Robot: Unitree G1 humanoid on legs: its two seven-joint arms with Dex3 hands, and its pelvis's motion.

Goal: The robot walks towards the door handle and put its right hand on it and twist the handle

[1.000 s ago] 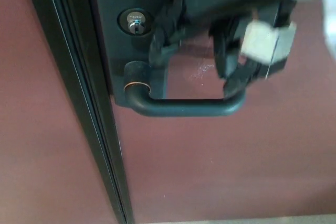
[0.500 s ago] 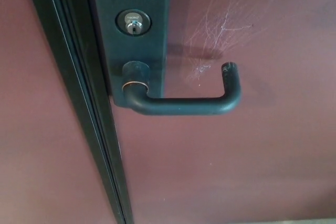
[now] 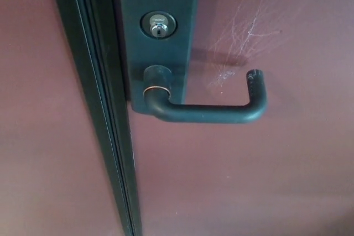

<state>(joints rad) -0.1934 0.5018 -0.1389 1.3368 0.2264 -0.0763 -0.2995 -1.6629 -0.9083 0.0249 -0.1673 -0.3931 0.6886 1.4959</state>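
Note:
A black lever door handle (image 3: 213, 111) juts from a dark backplate (image 3: 157, 4) on the dark red door (image 3: 249, 181). It runs level to the right and its free end bends back toward the door. A silver keyhole cylinder (image 3: 159, 26) sits above the handle's hub. Nothing touches the handle. Neither of my hands shows in the head view.
A black door frame edge (image 3: 102, 109) runs down the picture left of the backplate, with more dark red panel (image 3: 38, 136) beyond it. Pale scratch marks (image 3: 243, 31) fan out on the door above the handle's free end.
My right hand, which was over the handle one second ago, has lifted away upward and left the picture. The whole view has since shifted a little to the right.

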